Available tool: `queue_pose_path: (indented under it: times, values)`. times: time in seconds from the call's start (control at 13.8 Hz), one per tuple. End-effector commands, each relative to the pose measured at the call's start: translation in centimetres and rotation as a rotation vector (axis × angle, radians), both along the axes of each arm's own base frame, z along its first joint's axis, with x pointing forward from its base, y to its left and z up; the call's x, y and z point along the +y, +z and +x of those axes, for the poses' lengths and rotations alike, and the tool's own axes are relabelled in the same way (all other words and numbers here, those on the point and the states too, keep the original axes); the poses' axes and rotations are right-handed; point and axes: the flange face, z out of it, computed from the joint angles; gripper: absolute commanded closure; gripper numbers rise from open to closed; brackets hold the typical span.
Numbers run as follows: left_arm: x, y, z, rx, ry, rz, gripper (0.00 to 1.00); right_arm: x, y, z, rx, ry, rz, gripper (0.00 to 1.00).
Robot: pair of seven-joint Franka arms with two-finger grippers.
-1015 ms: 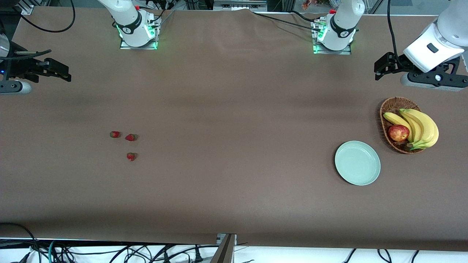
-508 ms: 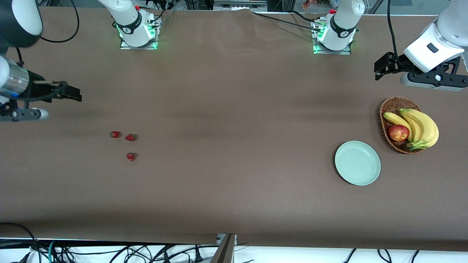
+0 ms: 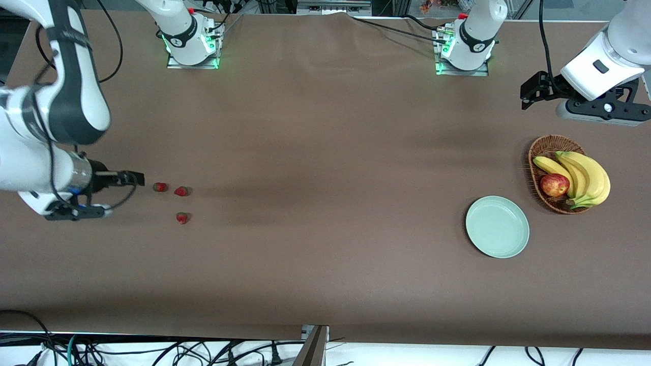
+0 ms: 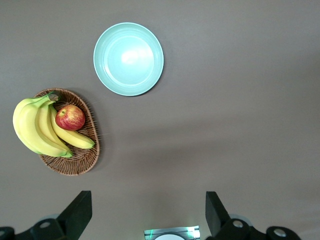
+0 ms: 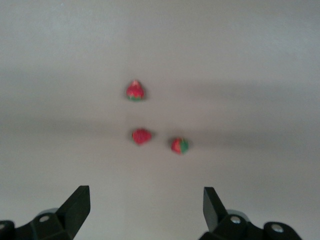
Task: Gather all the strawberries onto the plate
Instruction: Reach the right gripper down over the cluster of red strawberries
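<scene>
Three small red strawberries (image 3: 160, 187) (image 3: 181, 191) (image 3: 182, 218) lie close together on the brown table toward the right arm's end. They also show in the right wrist view (image 5: 135, 91) (image 5: 142, 136) (image 5: 180, 145). My right gripper (image 3: 133, 178) is open and empty, still well above the table short of the strawberries on the right arm's side, and it also shows in the right wrist view (image 5: 145, 202). The pale mint-green plate (image 3: 497, 226) is bare toward the left arm's end and shows in the left wrist view (image 4: 128, 58). My left gripper (image 3: 529, 94) waits open and empty above the table by the basket, seen also in its wrist view (image 4: 148, 207).
A brown wicker basket (image 3: 542, 146) with bananas (image 3: 585, 175) and a red-yellow apple (image 3: 554, 184) stands beside the plate, a little farther from the front camera. It also shows in the left wrist view (image 4: 75, 167). The two arm bases stand along the table's back edge.
My right arm has swung in from the table's end and brought its gripper down toward the strawberries. The left arm, the berries and the plate have not moved.
</scene>
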Motion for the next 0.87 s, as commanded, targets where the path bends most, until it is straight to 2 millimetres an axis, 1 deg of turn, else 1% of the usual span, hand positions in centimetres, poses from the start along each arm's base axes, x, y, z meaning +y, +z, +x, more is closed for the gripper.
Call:
queue_pose_path:
  times: [0.0,0.07,0.15,0.36,0.65,0.8]
  values:
    - [-0.1,0.6,0.0,0.004,0.002,0.011,0.0,1.7,-5.1,1.7,-0.012,0.01,0.009,0.0]
    - [-0.1,0.6,0.1,0.003,0.002,0.01,0.0,2.5,-7.2,1.9,-0.008,0.014,0.009,0.0]
    - [0.0,0.6,0.1,0.004,0.004,0.01,0.0,3.4,-8.6,1.8,-0.008,0.026,0.009,0.0]
    - [0.0,0.6,0.1,0.003,0.002,0.011,0.0,3.9,-12.9,0.5,-0.015,0.034,0.011,0.0]
    - [-0.1,0.6,0.1,0.003,0.002,0.01,0.0,3.7,-16.6,-1.6,-0.012,0.037,0.009,0.0]
    - [-0.1,0.6,0.1,0.003,0.003,0.009,0.0,4.0,-17.7,-2.5,0.006,0.043,0.006,0.0]
